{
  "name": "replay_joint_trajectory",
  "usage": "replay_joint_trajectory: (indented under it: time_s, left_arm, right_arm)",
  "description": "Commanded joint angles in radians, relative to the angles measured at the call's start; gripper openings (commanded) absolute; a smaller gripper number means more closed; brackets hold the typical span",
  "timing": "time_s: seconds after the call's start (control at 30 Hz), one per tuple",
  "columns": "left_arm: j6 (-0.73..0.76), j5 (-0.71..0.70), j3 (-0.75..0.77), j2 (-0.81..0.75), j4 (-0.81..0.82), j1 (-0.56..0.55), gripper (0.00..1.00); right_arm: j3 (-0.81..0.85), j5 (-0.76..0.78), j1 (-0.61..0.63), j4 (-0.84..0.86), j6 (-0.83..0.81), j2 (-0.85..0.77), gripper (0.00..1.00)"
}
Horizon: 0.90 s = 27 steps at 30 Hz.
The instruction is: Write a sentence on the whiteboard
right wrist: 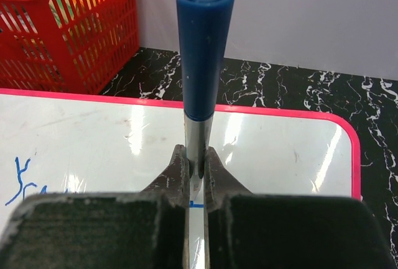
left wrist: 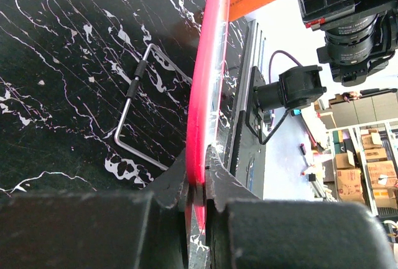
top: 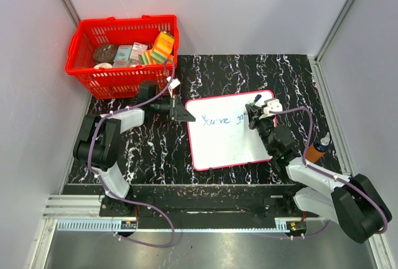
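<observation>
Right claw [right wrist: 196,160] clamps marker [right wrist: 204,45] over whiteboard [right wrist: 280,151] | left claw [left wrist: 198,176] pinches its edge

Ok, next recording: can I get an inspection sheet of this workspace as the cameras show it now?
surface: black white-veined table.
job's things: whiteboard propped at a slant on the table; sentence in blue, "You've" readable, the rest partly hidden by the right arm; marker.
clutter: red basket of packets at the far left; orange container beside the right arm.
grippers: left gripper shut on the whiteboard's left edge; right gripper shut on the marker, over the board.
cables: purple cable looped along each arm.
surroundings: pale walls on three sides.
</observation>
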Motion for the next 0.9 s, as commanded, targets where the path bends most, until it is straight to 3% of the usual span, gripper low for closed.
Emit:
replay_joint_trajectory:
  time_s: [0.0,0.33,0.87]
  left_arm:
    - [0.167,-0.114,0.001,-0.003,-0.009,-0.024,0.0]
    - [0.17,-0.115,0.001,-0.006,-0.014,-0.024,0.0]
    - [0.175,-0.12,0.001,-0.006,-0.019,-0.024,0.0]
  right_arm:
    - [0.042,0.047,-0.006,0.059,-0.007,0.018,0.0]
    - [0.011,0.095,-0.007,0.037,-0.012,-0.021,0.0]
    - [-0.028,0.007,-0.007,-0.032,0.025,-0.068,0.0]
